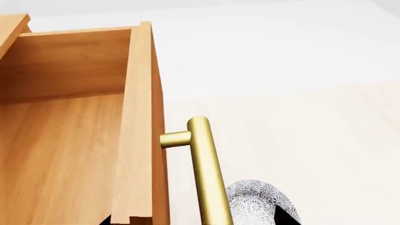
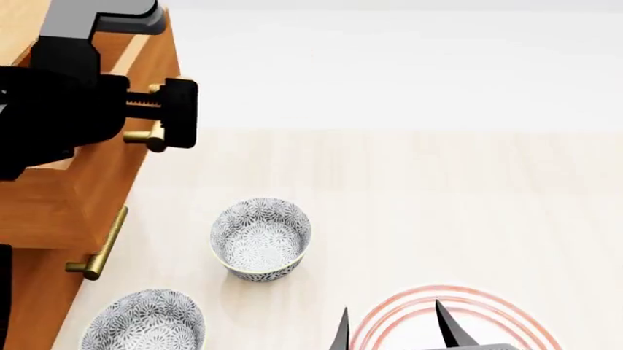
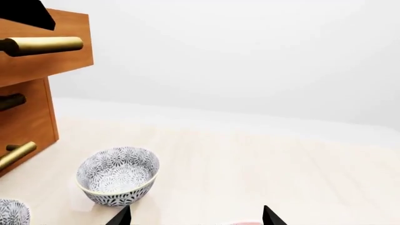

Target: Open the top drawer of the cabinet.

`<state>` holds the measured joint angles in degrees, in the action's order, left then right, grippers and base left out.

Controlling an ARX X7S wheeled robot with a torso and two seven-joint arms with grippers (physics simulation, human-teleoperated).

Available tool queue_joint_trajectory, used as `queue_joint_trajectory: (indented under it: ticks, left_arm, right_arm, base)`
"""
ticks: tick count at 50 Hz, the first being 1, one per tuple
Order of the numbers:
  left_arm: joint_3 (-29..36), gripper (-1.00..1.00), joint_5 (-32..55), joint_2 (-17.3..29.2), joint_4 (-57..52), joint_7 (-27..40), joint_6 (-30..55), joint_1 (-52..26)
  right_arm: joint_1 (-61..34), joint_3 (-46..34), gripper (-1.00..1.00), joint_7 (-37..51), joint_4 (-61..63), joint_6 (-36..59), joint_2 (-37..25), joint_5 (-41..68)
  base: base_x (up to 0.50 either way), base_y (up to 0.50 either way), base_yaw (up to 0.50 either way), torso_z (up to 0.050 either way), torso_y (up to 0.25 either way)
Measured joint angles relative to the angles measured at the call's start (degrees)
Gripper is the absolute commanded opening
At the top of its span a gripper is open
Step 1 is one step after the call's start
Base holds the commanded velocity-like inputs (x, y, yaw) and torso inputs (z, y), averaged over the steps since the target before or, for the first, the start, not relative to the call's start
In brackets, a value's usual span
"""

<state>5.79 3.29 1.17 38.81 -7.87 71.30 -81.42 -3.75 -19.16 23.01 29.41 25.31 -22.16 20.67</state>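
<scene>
Top drawer pulled out — left gripper at its brass handle.

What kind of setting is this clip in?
Likely a simulated household tabletop, kitchen-like: a pale wood table against a blank white backdrop, holding a wooden cabinet with its top drawer pulled out, two patterned bowls and a red-ringed plate.

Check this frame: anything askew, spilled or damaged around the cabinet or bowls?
Nothing stands out. The top drawer is pulled out of the cabinet, as intended, and sits straight. Both patterned bowls stand upright and look empty, with no spill. The left claw is at the drawer's brass handle.
</scene>
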Motion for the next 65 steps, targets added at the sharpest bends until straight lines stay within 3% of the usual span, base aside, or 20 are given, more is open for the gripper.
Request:
queue_joint_trajectory:
  ticks: [22, 32, 48, 57, 65]
  left_arm:
    - [11.84, 1.0, 24.28, 0.54, -2.08, 19.86, 0.01, -0.18]
    - [20.52, 1.0, 35.47, 1.31, -1.8, 27.9, -3.03, -0.96]
    - [47.16, 1.0, 58.56, 3.04, 2.75, 38.25, -13.9, -6.76]
    - [64.14, 1.0, 74.38, 2.93, 6.57, 41.03, -21.74, -11.62]
    - [74.58, 1.0, 84.17, 2.48, 8.0, 41.8, -26.98, -14.35]
  right_arm:
    - [0.26, 0.2, 1.0, 0.05, -0.35, -0.56, -0.32, 0.44]
    - [0.53, 0.27, 1.0, 0.02, -0.65, -1.07, -0.43, 0.6]
    - [1.44, 1.16, 1.0, -0.12, -1.66, -2.32, -1.02, 1.28]
    - [1.58, 1.36, 1.0, -0.13, -2.14, -2.53, -1.19, 1.65]
    - [1.65, 1.2, 1.0, -0.02, -2.09, -2.31, -1.35, 1.76]
  base:
    - [0.0, 0.0, 0.0, 0.0, 0.004]
    - [0.0, 0.0, 0.01, 0.0, 0.006]
    - [0.0, 0.0, 0.0, 0.0, 0.003]
    - [0.0, 0.0, 0.0, 0.0, 0.0]
    - [0.0, 0.0, 0.0, 0.0, 0.0]
